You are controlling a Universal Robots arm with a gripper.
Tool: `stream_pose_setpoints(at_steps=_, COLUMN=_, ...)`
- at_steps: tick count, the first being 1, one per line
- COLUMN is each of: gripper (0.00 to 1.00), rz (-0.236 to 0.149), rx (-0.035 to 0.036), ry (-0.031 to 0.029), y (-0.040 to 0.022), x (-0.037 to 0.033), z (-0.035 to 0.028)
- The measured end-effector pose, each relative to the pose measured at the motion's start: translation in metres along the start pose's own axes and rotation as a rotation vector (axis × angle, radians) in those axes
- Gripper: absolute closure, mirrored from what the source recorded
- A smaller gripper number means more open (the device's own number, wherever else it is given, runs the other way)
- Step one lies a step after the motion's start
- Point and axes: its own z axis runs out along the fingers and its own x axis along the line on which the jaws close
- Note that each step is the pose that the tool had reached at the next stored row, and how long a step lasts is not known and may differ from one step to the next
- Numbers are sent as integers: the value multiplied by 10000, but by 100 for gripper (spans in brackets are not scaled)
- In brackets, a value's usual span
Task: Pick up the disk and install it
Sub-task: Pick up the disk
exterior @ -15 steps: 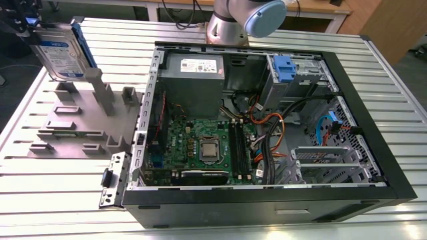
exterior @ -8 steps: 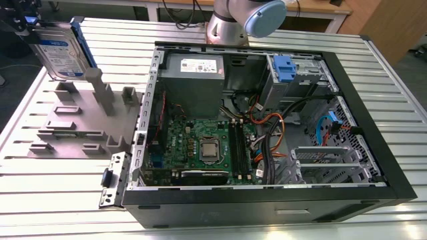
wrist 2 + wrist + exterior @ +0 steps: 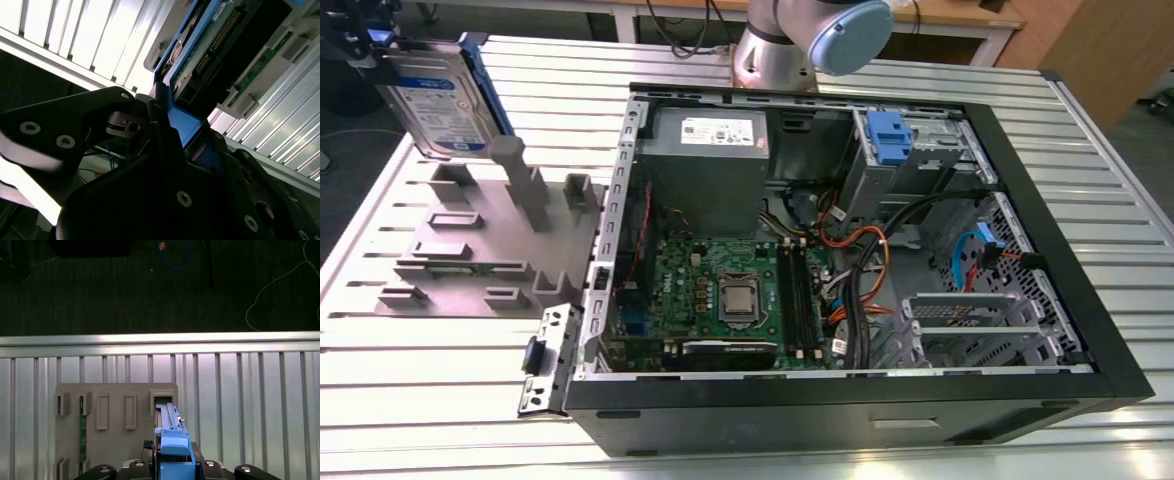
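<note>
Gripping the flat silver hard drive in its bright blue plastic carrier [image 3: 438,100], the black gripper [image 3: 175,467] is pressing its fingers [image 3: 107,102] onto the carrier's edge. The drive is standing upright over the grey slotted holder plate [image 3: 467,240], at ten o'clock from the open black computer case [image 3: 827,405] in the exterior view. The pick-up is looking under way. Installing is calling for a firm clamp and square alignment with the metal drive bay [image 3: 941,140].

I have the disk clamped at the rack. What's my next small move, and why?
Probably a straight lift: the gripper is shut on the disk, which stands upright with its lower end by the grey rack's slot, away from the open computer case.
</note>
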Motion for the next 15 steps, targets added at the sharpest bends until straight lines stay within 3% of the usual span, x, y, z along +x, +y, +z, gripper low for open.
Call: stream_pose_setpoints(at_steps=15, gripper=63, rz=0, rx=-1, ry=1, y=1, x=-1, z=-29)
